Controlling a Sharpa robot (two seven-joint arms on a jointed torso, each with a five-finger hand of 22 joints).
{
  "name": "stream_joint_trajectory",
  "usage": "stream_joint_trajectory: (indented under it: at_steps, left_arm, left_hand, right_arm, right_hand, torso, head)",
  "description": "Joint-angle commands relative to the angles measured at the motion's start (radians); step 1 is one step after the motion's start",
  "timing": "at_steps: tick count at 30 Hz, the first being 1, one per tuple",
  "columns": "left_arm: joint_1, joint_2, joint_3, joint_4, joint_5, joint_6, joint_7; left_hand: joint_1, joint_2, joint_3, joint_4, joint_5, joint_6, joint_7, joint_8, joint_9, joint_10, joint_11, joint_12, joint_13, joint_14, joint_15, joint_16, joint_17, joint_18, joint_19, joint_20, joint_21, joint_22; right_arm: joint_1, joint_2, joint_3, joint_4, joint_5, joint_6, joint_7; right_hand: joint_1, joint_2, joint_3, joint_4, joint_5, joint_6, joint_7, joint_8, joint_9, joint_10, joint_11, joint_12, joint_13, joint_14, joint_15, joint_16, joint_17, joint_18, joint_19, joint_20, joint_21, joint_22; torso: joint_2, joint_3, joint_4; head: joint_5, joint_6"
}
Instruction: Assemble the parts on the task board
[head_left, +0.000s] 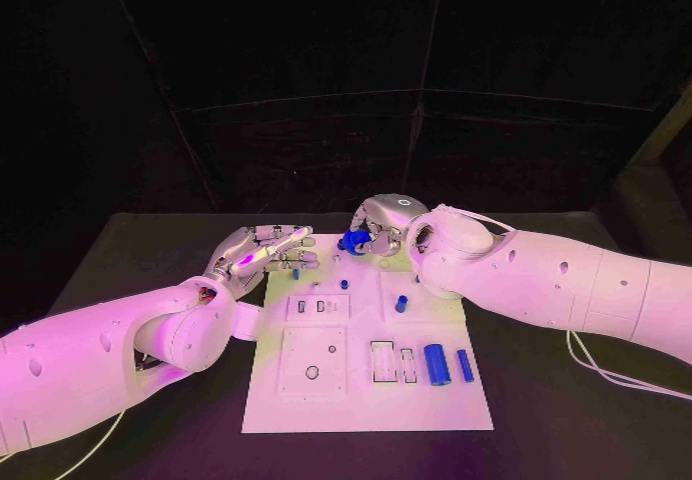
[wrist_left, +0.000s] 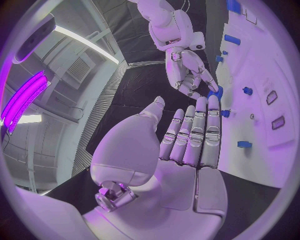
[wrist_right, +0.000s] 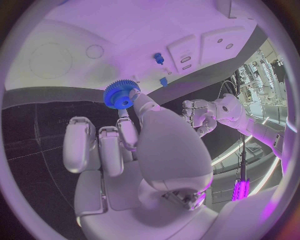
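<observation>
Right wrist view: a blue gear (wrist_right: 121, 94) is pinched at the fingertips of the right hand (wrist_right: 134, 150), above the white board's (head_left: 361, 400) far edge; the left hand (head_left: 264, 252) is held open nearby.

Black tabletop (head_left: 144, 250) runs under & around everything, matte, bare at near-left corner & on right side. Thin white cables (head_left: 613, 375) lie on it at right, curving twd the edge; another pale cable (head_left: 87, 455) trails off near-left. Dark curtain backdrop (head_left: 361, 100) hangs behind far edge w/ faint seams.
</observation>
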Motion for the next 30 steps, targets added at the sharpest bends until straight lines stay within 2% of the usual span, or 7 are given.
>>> stream_joint_trajectory:
  at_steps: [1, 2, 5, 10, 12, 25, 30]
  left_arm:
    - [0.004, -0.001, 0.001, -0.001, -0.004, 0.003, 0.013]
    - [0.004, -0.002, 0.001, -0.002, -0.004, 0.003, 0.013]
    - [0.005, -0.003, 0.001, -0.003, -0.004, 0.002, 0.013]
    - [0.008, -0.004, 0.001, -0.004, 0.006, 0.002, 0.012]
    - [0.009, -0.004, 0.001, -0.004, 0.008, 0.002, 0.013]
    - [0.012, -0.002, 0.001, -0.006, 0.012, 0.002, 0.013]
    - [0.013, -0.001, 0.001, -0.008, 0.012, 0.003, 0.010]
  left_hand:
    - [0.008, 0.003, 0.001, -0.008, 0.002, -0.002, 0.021, -0.005, 0.000, 0.004, -0.001, -0.006, 0.000, 0.001, 0.000, -0.005, 0.002, 0.012, 0.004, -0.001, -0.004, -0.002]
    - [0.008, 0.003, 0.001, -0.008, 0.002, -0.002, 0.021, -0.005, 0.000, 0.004, -0.001, -0.006, 0.000, 0.001, 0.000, -0.005, 0.002, 0.012, 0.004, -0.001, -0.004, -0.002]
    - [0.008, 0.003, 0.001, -0.008, 0.002, -0.002, 0.021, -0.005, 0.000, 0.004, -0.001, -0.006, 0.000, 0.001, 0.000, -0.005, 0.002, 0.012, 0.004, -0.001, -0.004, -0.002]
    - [0.009, 0.003, 0.001, -0.009, 0.002, -0.002, 0.021, -0.005, 0.000, 0.004, -0.001, -0.006, 0.000, 0.000, 0.000, -0.006, 0.002, 0.012, 0.004, -0.001, -0.005, -0.002]
    - [0.009, 0.003, 0.001, -0.009, 0.002, -0.002, 0.021, -0.005, 0.000, 0.004, -0.001, -0.006, 0.000, 0.000, 0.000, -0.006, 0.002, 0.012, 0.004, -0.001, -0.005, -0.002]
    - [0.009, 0.003, 0.001, -0.009, 0.002, -0.002, 0.021, -0.005, 0.000, 0.004, -0.001, -0.006, 0.000, 0.000, 0.000, -0.006, 0.002, 0.012, 0.004, 0.000, -0.005, -0.002]
    - [0.009, 0.004, 0.001, -0.010, 0.002, -0.002, 0.021, -0.005, 0.000, 0.004, -0.001, -0.006, 0.000, 0.000, 0.000, -0.006, 0.002, 0.012, 0.003, 0.000, -0.005, -0.002]
  right_arm:
    - [-0.001, 0.023, 0.001, -0.018, -0.036, -0.014, 0.010]
    - [-0.003, 0.031, 0.001, -0.024, -0.038, -0.013, 0.010]
    - [-0.009, 0.055, 0.001, -0.043, -0.040, -0.007, 0.009]
    - [-0.020, 0.091, 0.000, -0.073, -0.043, 0.004, 0.005]
    - [-0.022, 0.101, 0.000, -0.082, -0.043, 0.007, 0.004]
    - [-0.028, 0.129, 0.000, -0.110, -0.046, 0.040, -0.004]
    - [-0.031, 0.133, -0.001, -0.117, -0.046, 0.063, -0.003]
  right_hand:
    - [-0.006, -0.002, 0.006, 0.000, -0.003, 0.025, -0.015, -0.002, 0.003, 0.006, 0.002, -0.002, 0.001, 0.079, -0.005, 0.005, 0.121, -0.006, 0.009, 0.000, 0.004, 0.002]
    - [-0.007, -0.002, 0.007, 0.000, -0.003, 0.024, -0.015, -0.003, 0.003, 0.006, 0.002, -0.002, 0.001, 0.079, -0.005, 0.005, 0.121, -0.006, 0.010, 0.001, 0.004, 0.002]
    - [-0.008, -0.003, 0.009, 0.000, -0.004, 0.023, -0.014, -0.005, 0.002, 0.005, 0.003, -0.003, 0.000, 0.079, -0.005, 0.005, 0.121, -0.006, 0.010, 0.001, 0.004, 0.003]
    - [-0.009, -0.003, 0.013, -0.001, -0.006, 0.020, -0.014, -0.008, 0.002, 0.004, 0.003, -0.005, -0.001, 0.079, -0.004, 0.005, 0.120, -0.006, 0.011, 0.001, 0.005, 0.004]
    - [-0.009, -0.004, 0.015, -0.002, -0.006, 0.019, -0.013, -0.009, 0.002, 0.004, 0.004, -0.005, -0.001, 0.079, -0.004, 0.005, 0.120, -0.006, 0.011, 0.001, 0.005, 0.004]
    - [-0.014, -0.008, 0.022, -0.003, -0.012, 0.016, -0.011, -0.015, 0.001, 0.000, 0.006, -0.009, -0.005, 0.079, -0.002, 0.005, 0.121, -0.006, 0.012, 0.003, 0.006, 0.005]
    - [-0.031, -0.023, 0.024, -0.001, -0.017, 0.011, -0.008, -0.023, 0.001, -0.006, 0.009, -0.014, -0.008, 0.079, 0.001, 0.004, 0.119, -0.007, 0.013, 0.005, 0.007, 0.008]
  torso:
    - [0.001, 0.0008, 0.0000]
    - [0.001, 0.0005, 0.0009]
    - [0.000, 0.0014, -0.0017]
    - [0.001, -0.0003, 0.0003]
    - [0.001, 0.0010, -0.0018]
    - [0.001, 0.0026, -0.0045]
    - [0.001, 0.0030, -0.0052]
  head:
    - [0.008, -0.003]
    - [0.009, -0.004]
    - [0.015, -0.006]
    - [0.016, -0.008]
    - [0.019, -0.010]
    - [0.024, -0.014]
    - [0.025, -0.018]
